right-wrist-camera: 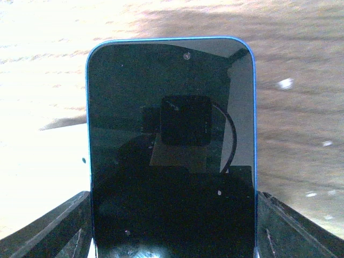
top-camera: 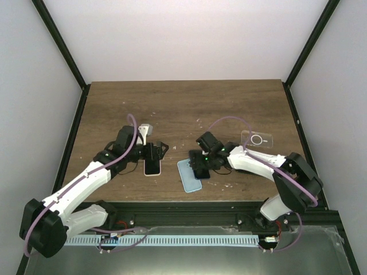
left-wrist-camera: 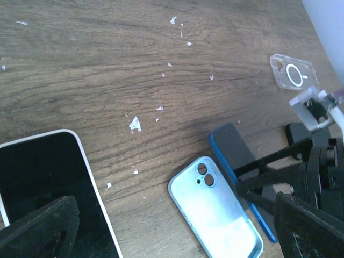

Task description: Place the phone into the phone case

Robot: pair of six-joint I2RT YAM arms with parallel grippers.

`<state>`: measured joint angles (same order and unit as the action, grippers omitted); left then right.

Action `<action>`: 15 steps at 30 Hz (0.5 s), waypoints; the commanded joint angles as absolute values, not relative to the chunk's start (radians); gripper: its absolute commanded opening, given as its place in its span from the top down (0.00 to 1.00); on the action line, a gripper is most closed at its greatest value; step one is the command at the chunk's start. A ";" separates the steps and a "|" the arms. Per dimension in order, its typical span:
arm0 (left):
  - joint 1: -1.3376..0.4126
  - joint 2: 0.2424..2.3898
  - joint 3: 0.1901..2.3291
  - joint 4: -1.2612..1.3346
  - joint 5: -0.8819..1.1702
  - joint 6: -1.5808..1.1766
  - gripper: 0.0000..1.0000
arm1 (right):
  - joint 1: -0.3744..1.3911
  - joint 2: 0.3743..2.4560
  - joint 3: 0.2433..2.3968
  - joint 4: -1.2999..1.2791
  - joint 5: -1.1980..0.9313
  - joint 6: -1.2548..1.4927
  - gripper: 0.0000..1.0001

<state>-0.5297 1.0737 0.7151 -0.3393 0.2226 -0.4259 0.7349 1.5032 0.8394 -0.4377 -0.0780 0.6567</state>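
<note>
Phone w/ blue edge, in R tool, pale-blue case beside

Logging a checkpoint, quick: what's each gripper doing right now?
Left gripper: open, holding nothing.
Right gripper: closed on the blue phone.

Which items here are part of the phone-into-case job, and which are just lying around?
In the job:
- blue phone, gripped by the right claw
- light blue case, flat beside it

Lying about, as far as shown:
- white-edged phone, under the open left claw
- clear case
- white flecks
</note>
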 commanded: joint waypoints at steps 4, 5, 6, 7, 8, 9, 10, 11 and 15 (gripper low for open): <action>-0.524 0.994 0.670 -0.337 0.204 -0.504 0.03 | 0.881 1.527 0.954 -0.460 -0.042 0.764 0.32; -0.525 0.986 0.657 -0.327 0.208 -0.517 0.04 | 0.894 1.534 0.964 -0.463 -0.038 0.769 0.32; -0.525 0.982 0.647 -0.316 0.219 -0.526 0.06 | 0.909 1.543 0.970 -0.463 -0.035 0.771 0.32; -0.525 0.982 0.641 -0.311 0.228 -0.532 0.07 | 0.919 1.554 0.977 -0.463 -0.030 0.773 0.32; -0.525 0.984 0.638 -0.311 0.230 -0.541 0.09 | 0.927 1.562 0.982 -0.462 -0.027 0.773 0.32; -0.523 0.990 0.639 -0.321 0.223 -0.556 0.10 | 0.935 1.572 0.985 -0.463 -0.026 0.775 0.32; -0.524 0.995 0.644 -0.337 0.212 -0.576 0.11 | 0.940 1.583 0.986 -0.461 -0.028 0.776 0.32; -0.522 0.999 0.650 -0.352 0.210 -0.596 0.12 | 0.947 1.589 0.984 -0.453 -0.031 0.777 0.32; -0.523 1.011 0.667 -0.368 0.220 -0.657 0.15 | 0.970 1.618 0.978 -0.418 -0.048 0.781 0.32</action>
